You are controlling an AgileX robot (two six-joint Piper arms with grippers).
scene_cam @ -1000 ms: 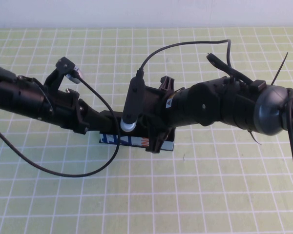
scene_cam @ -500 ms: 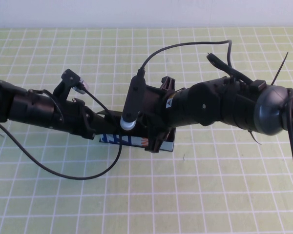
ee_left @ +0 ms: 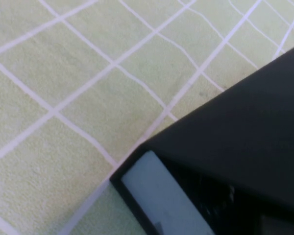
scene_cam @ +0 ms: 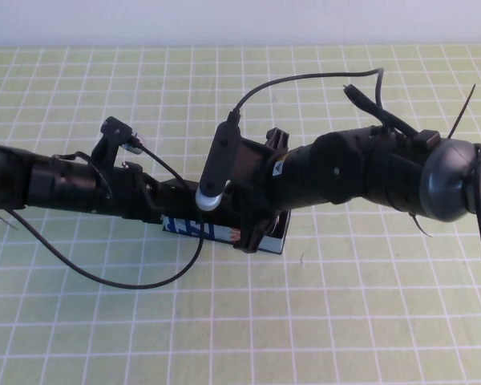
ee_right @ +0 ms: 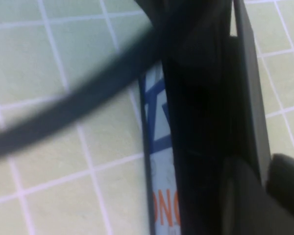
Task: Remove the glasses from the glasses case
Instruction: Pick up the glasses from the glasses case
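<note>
The glasses case (scene_cam: pixel 216 232) lies at the middle of the table, with its light blue side with dark blue and orange marks showing under both arms. My right gripper (scene_cam: pixel 255 231) comes in from the right and is partly open across the case near its right end, with one finger (scene_cam: pixel 251 237) down over the front side. The right wrist view shows the printed side (ee_right: pixel 161 205) and the black lid (ee_right: pixel 201 122). My left gripper (scene_cam: pixel 167 210) is at the case's left end. The left wrist view shows the black lid (ee_left: pixel 245 127) and a pale side (ee_left: pixel 152 196). The glasses are hidden.
A green mat with a white grid (scene_cam: pixel 345 321) covers the table. A black cable (scene_cam: pixel 120 281) loops from the left arm onto the mat in front of the case. Another cable (scene_cam: pixel 305 78) arcs above the right arm.
My left arm has stretched to the right and lowered, which brought its gripper up to the case's left end. My right arm has barely shifted.
</note>
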